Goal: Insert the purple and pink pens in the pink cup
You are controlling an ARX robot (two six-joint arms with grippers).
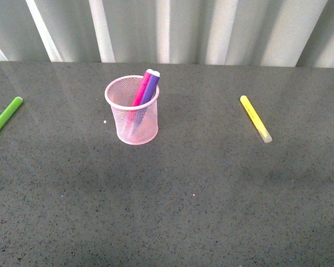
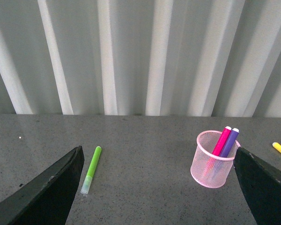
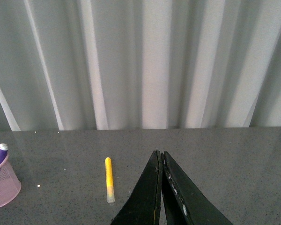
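Standing together inside the pink cup, the pink pen and the purple pen lean against its far rim with their pale caps poking out above it, so by the look of things the task is finished and nothing remains to be put in. The cup sits upright toward the middle of the table, well apart from the green pen lying off to the robot's left and the yellow pen lying off to its right; neither belongs in the cup. No arm shows in the front view. The left claw hangs with its dark fingers spread wide and nothing between them, while the right claw has its fingers pressed together, also empty. Underneath is a dark grey speckled surface, faintly glossy, and behind it runs a pale wall of vertical folds, like corrugated sheet or a curtain.
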